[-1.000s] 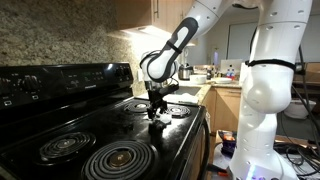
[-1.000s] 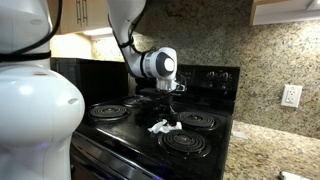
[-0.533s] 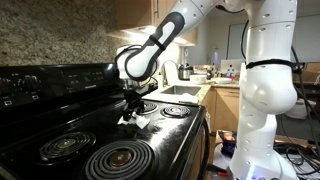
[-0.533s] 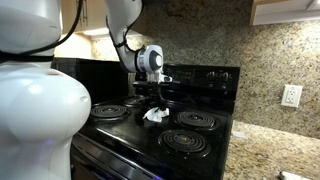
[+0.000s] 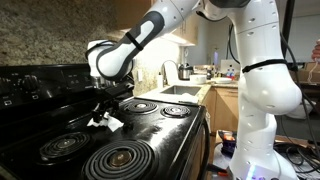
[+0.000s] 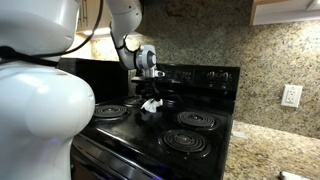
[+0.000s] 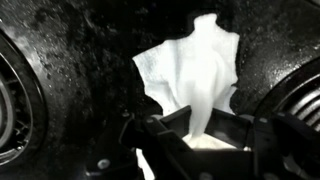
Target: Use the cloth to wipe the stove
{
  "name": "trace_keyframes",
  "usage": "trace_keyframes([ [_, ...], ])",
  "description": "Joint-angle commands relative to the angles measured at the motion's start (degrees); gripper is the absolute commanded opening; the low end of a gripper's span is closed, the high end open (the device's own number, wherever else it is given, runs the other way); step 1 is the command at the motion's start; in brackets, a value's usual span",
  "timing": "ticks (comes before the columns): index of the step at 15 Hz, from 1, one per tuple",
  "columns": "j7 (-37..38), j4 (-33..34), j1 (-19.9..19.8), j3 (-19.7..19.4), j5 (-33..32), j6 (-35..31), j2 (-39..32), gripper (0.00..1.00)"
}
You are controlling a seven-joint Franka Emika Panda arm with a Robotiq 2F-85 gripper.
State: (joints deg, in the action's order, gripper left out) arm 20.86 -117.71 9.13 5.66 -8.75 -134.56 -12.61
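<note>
A white cloth [image 5: 106, 121] lies pressed on the black glass stove top [image 5: 150, 130] between the coil burners, toward the back panel. It also shows in an exterior view [image 6: 150, 105] and lies in the middle of the wrist view [image 7: 190, 75]. My gripper [image 5: 101, 112] points straight down and is shut on the cloth, pinching its upper fold; it shows in an exterior view [image 6: 151, 97] and in the wrist view [image 7: 198, 128]. The cloth's free end spreads on the dark speckled surface.
Several coil burners surround the cloth, one large at the front [image 5: 118, 160] and one at the far side [image 6: 192, 143]. The stove's raised back panel [image 5: 50, 80] stands just behind the gripper. A granite counter [image 6: 270, 160] and a sink counter with bottles [image 5: 195, 85] flank the stove.
My gripper has dragged the cloth across the stove top from the middle between the burners toward the back panel. The grip on the cloth has stayed the same.
</note>
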Motion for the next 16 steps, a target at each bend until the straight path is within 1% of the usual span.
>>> trace_keyframes([
  [1, 2.8, 8.4, 2.8, -0.4, -2.0, 3.6, -4.9, 0.08],
  [4, 2.1, 11.6, 4.4, -0.4, -1.2, 5.2, -7.3, 0.08],
  [7, 1.0, 11.2, 5.0, -0.3, -0.2, 5.3, -8.3, 0.08],
  [10, 0.4, 9.0, 5.2, 0.0, 0.6, 4.5, -7.9, 0.08],
  [16, -1.3, 1.8, 4.6, 1.1, 2.5, 2.5, -4.3, 0.08],
])
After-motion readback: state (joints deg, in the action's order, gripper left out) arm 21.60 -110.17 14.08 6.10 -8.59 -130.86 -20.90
